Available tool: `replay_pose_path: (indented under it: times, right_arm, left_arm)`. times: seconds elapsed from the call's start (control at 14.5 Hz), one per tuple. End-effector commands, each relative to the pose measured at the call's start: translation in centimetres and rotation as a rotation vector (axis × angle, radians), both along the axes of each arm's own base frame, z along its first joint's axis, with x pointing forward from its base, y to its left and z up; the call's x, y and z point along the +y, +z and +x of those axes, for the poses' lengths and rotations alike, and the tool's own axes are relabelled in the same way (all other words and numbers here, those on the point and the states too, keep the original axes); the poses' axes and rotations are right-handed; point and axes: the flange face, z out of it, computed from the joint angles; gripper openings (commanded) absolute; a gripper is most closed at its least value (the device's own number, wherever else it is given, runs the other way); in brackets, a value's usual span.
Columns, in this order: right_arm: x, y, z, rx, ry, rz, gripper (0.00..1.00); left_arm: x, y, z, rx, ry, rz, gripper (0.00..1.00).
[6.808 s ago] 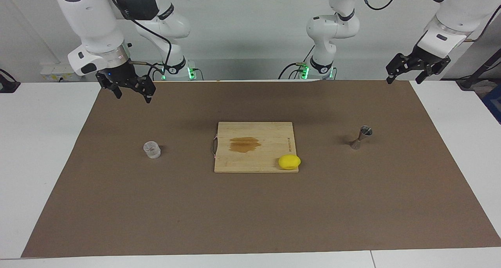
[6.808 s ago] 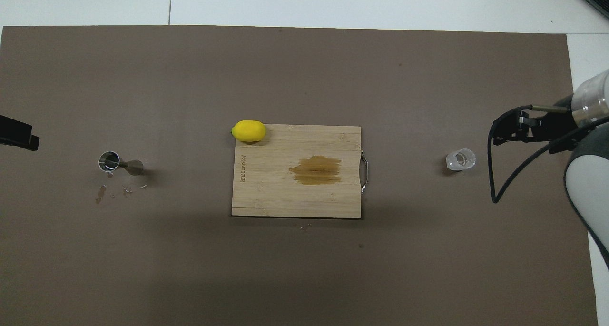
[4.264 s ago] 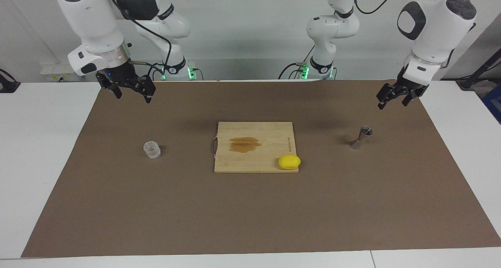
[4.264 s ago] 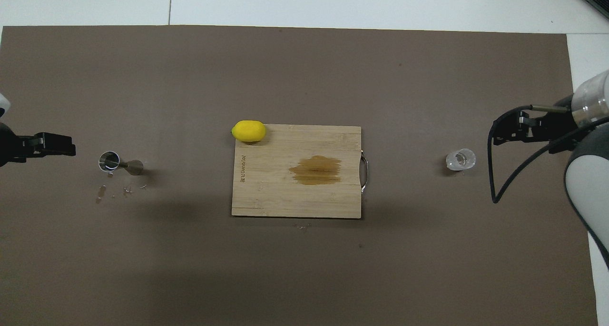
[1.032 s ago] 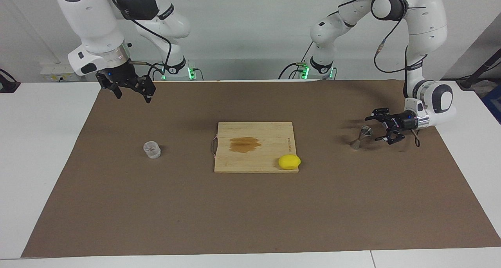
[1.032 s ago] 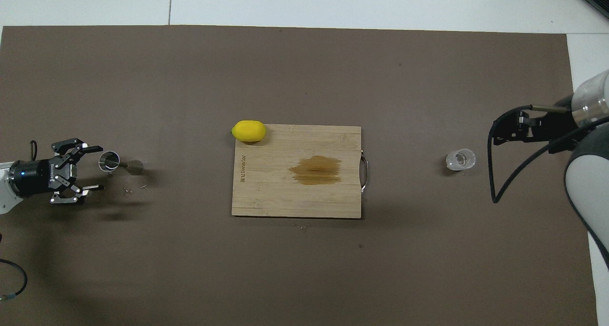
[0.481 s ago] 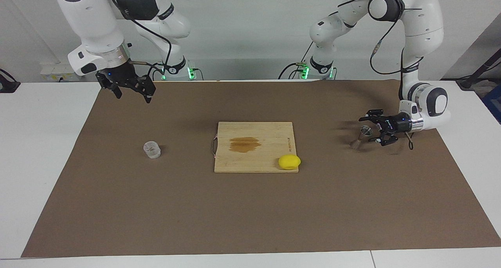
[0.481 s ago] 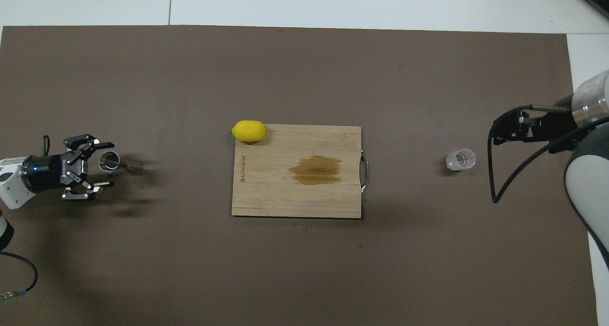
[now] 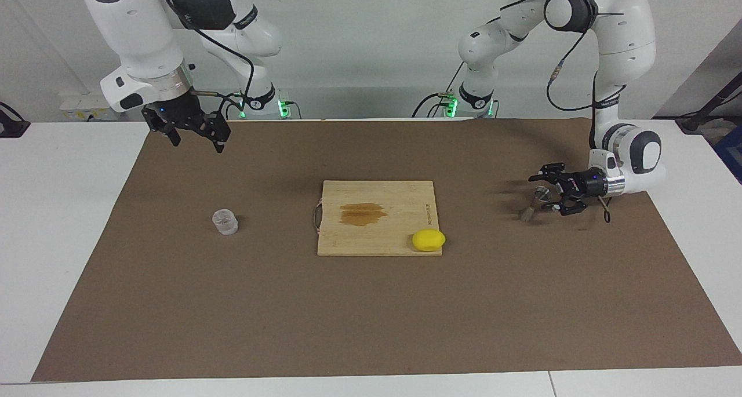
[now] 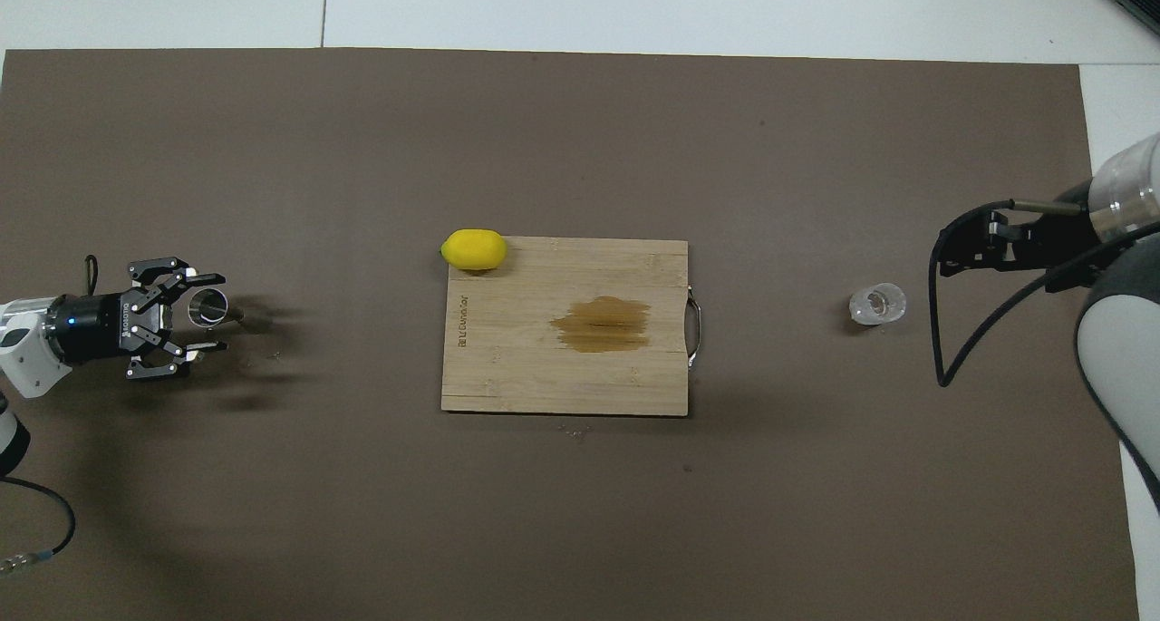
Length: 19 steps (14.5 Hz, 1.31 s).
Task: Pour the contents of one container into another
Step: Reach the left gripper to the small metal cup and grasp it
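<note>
Jigger (image 9: pixel 534 203) stands upright toward the left arm's end of the table, well apart from the cutting board (image 9: pixel 377 217), its long axis vertical and one open cone facing up. Compared with a second ago, the left gripper (image 9: pixel 546 195) has advanced toward the board and now sits level with the jigger's upper cone, fingers (image 10: pixel 207 279) spread apart on either side of it; contact cannot be confirmed. Wrist lies horizontal, pointing toward the board. Glass cup (image 9: pixel 225 222) stands upright on the brown mat (image 9: pixel 371 316) toward the right arm's end, well apart from the board, unmoved. Right gripper (image 9: pixel 194 136) waits in the air over the mat, above ground nearer the robots than the cup, fingers apart, position unchanged. Lemon (image 9: pixel 429 240) rests on the board's corner, and a brown stain (image 9: pixel 362 213) marks the board's surface.
</note>
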Motion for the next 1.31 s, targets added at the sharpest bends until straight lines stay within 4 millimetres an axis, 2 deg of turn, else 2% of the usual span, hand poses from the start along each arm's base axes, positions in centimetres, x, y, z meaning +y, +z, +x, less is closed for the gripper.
replay_pose_path:
  times: [0.0, 0.41, 0.69, 0.89, 1.24]
  right_arm:
    - [-0.3, 0.2, -0.6, 0.001, 0.011, 0.021, 1.00]
    - [-0.3, 0.2, -0.6, 0.001, 0.011, 0.019, 1.00]
    - [-0.3, 0.1, -0.6, 0.003, 0.011, 0.019, 1.00]
    - [-0.3, 0.1, -0.6, 0.003, 0.011, 0.019, 1.00]
    - [-0.3, 0.1, -0.6, 0.003, 0.011, 0.019, 1.00]
  left_arm:
    - [-0.1, 0.1, -0.4, -0.021, 0.018, -0.010, 0.86]
    - [0.2, 0.0, -0.2, -0.023, 0.030, 0.005, 0.85]
    - [0.9, 0.2, -0.2, -0.028, 0.040, 0.008, 0.74]
    - [1.1, 0.2, -0.3, -0.030, 0.044, 0.010, 0.59]
    - [1.1, 0.2, -0.3, -0.028, 0.045, 0.011, 0.46]
